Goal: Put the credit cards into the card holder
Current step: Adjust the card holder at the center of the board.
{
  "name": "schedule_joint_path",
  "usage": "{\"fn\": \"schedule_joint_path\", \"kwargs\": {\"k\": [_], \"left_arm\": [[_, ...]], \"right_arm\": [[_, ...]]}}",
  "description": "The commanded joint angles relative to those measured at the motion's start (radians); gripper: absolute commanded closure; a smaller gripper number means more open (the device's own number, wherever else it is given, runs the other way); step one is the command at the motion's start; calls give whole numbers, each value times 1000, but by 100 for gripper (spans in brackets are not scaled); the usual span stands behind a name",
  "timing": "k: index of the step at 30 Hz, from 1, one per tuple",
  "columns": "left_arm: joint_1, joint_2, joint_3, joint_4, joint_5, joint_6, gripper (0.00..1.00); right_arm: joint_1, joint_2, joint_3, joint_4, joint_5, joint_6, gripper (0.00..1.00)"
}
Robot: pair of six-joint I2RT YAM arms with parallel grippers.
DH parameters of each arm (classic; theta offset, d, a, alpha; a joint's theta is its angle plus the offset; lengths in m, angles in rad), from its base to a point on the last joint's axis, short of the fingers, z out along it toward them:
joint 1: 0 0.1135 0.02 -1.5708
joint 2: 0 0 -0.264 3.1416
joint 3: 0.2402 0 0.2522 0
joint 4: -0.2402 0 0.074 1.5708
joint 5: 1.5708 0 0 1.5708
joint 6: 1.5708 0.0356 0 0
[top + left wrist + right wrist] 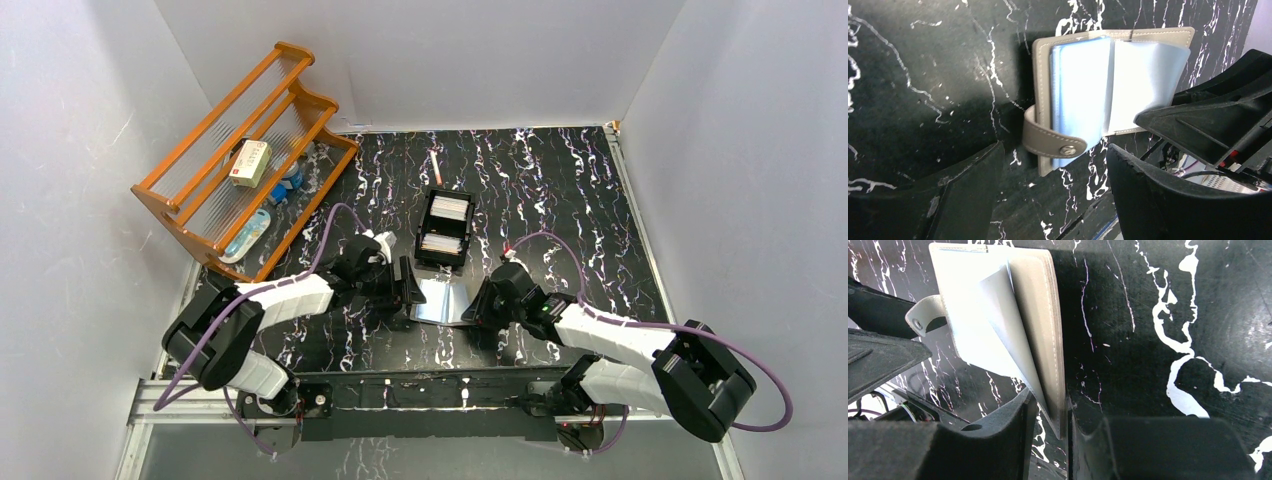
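Two grippers flank the holder (440, 300), which lies open on the table (570, 200) at near centre, just on the near side of the tray (420, 240). You have the right gripper (1053, 430) closed down on the holder's right cover. In the right wrist view the grey-brown cover edge and one pale leaf sit in the narrow gap between the fingers, which press in from either side. Your left gripper (1053, 160) stands wide apart and holds nothing. Its fingers straddle the table just left of the holder, with the strap (1053, 142) and its snap curled up beyond the tips. Whether either tip touches the strap, you cannot tell from these views. Holder interior: shiny pale-blue sleeves, the middle leaves lifted off the covers near the spine. Cards (449, 208): stacked in both compartments of the tray, on the far side of the holder, apart from both grippers. Rack (230, 150) stands at far left against the wall, with a cream box (249, 162) on its shelf. A thin pale stick (435, 167) lies on the table just beyond the tray.
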Motion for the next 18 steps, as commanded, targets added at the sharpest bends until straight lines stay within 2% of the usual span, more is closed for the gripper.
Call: {"fn": "schedule_joint_path", "kwargs": {"k": [1,5,7,11,16,18], "left_arm": [[-20,48,5,43,-23,20,26],[-31,61,1,112,14,7,30],[-36,59,-10,154,37,-9,36],[-39,51,-29,214,70,-52,60],[-41,18,5,114,66,-43,96],[-41,-17,26,49,55,-29,100]], "right_arm": [[-2,14,-9,61,2,16,66],[-3,17,-11,66,0,14,67],[-3,11,-15,69,0,15,66],[-2,3,-20,80,-1,7,66],[-2,-14,37,5,-22,-50,59],[-2,-34,96,-62,-23,-108,53]]}}
